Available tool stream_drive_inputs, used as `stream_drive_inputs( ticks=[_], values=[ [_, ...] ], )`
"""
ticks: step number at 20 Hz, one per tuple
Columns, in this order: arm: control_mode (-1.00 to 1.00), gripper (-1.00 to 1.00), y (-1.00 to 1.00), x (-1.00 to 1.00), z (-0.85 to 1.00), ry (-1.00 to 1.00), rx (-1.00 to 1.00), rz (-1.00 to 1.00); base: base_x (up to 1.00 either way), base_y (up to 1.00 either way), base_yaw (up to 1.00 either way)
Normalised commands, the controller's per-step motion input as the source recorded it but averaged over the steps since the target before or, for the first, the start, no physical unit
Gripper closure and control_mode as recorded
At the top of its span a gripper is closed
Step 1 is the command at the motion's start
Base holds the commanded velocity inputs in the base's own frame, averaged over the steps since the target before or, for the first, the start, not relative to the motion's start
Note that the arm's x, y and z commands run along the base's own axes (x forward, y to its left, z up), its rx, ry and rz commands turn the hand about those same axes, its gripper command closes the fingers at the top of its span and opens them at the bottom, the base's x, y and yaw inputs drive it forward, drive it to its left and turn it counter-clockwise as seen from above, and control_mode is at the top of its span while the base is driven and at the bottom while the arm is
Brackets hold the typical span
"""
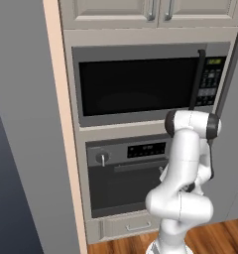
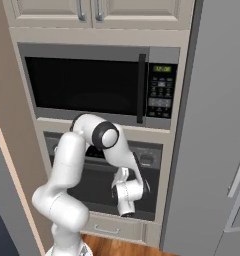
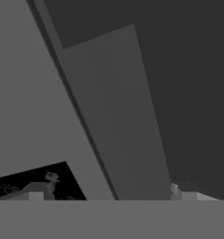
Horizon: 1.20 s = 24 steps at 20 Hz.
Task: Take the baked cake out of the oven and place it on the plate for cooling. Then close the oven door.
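Observation:
The oven [image 1: 102, 158] sits below the microwave, with a round knob and a black display strip [image 1: 147, 150]. Its door [image 1: 118, 191] is shut, the dark glass upright under the grey bar handle [image 1: 136, 166]. My arm reaches in front of the door [image 2: 97, 187], hand close to the glass. In the hand view the handle [image 3: 118, 121] runs diagonally between my two fingertips. My gripper [image 3: 113, 195] is open and holds nothing. Part of the display [image 3: 44, 179] shows at the lower left. The cake and the plate are out of view.
A black-windowed microwave [image 1: 141, 84] with a vertical handle is built in above the oven. A drawer [image 1: 136, 227] lies under the oven door. A tall grey fridge side [image 2: 217, 150] stands close on the right, and a grey panel [image 1: 27, 149] on the left.

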Motion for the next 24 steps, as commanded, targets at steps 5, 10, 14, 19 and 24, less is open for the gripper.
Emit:
stream_drive_inputs(
  ticks=[5,10,14,19,24],
  values=[
    [-1.00,-1.00,0.10,0.04,0.00,0.03,-0.01,0.00,0.00,0.00,0.00],
    [-1.00,-1.00,0.13,0.02,-0.20,0.01,0.00,0.00,0.00,0.00,0.00],
    [-1.00,-1.00,0.01,0.00,-0.44,0.00,0.00,0.00,0.00,0.00,0.00],
    [-1.00,-1.00,0.00,0.05,-0.04,0.00,0.00,0.00,0.00,0.00,0.00],
    [-1.00,-1.00,0.01,0.19,0.03,0.00,0.00,0.00,0.00,0.00,0.00]
  ],
)
